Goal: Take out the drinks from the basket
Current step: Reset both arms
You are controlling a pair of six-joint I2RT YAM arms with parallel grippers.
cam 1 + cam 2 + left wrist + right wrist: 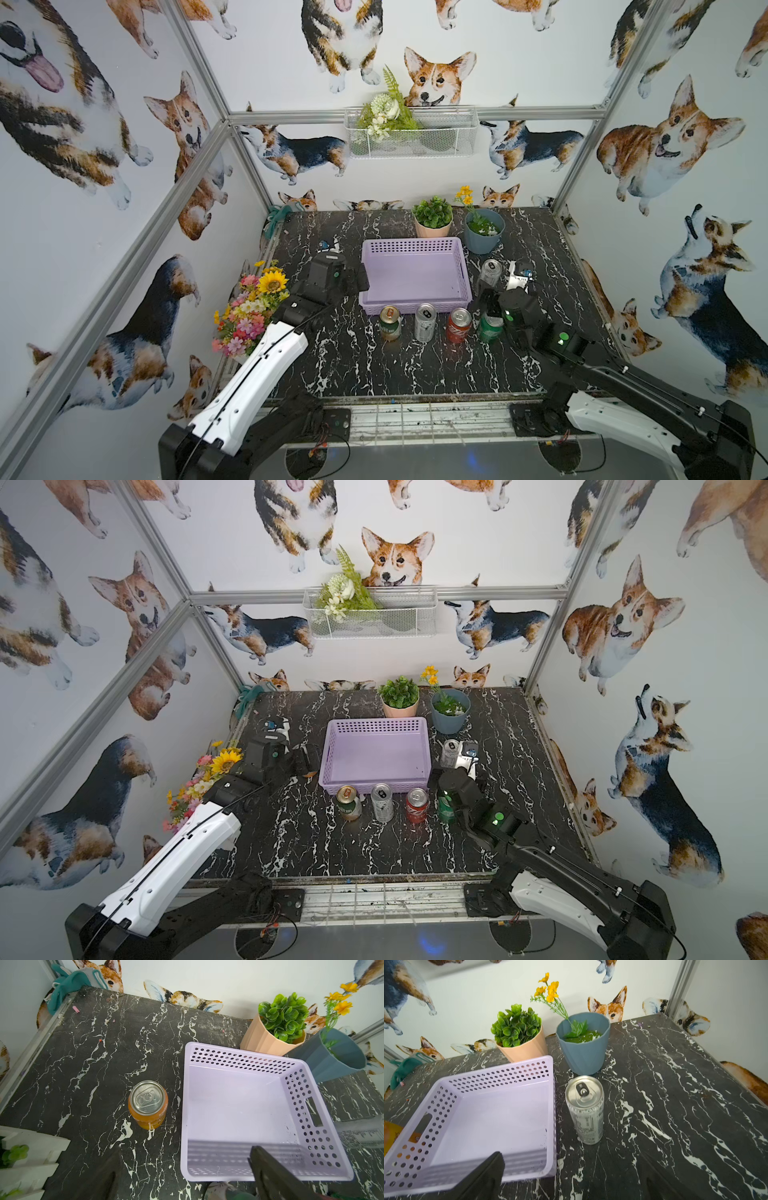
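The lavender basket [411,246] [376,726] stands empty mid-table. In both top views a row of cans stands upright in front of it: green-and-gold [390,323], slim silver [425,322], red [458,325], green [490,328]. Another slim silver can [584,1109] stands right of the basket, ahead of my right gripper [571,1157] and apart from it; that gripper is open with nothing in it. The orange can [148,1104] stands left of the basket. My left gripper [182,1157] is open and empty over the table just left of the basket.
A peach pot [432,220] and a blue pot [484,232] stand behind the basket. A bouquet [253,307] in a white fence planter sits at the left edge. A teal cloth [66,985] lies at the back left corner. A white wire basket [411,133] hangs on the wall.
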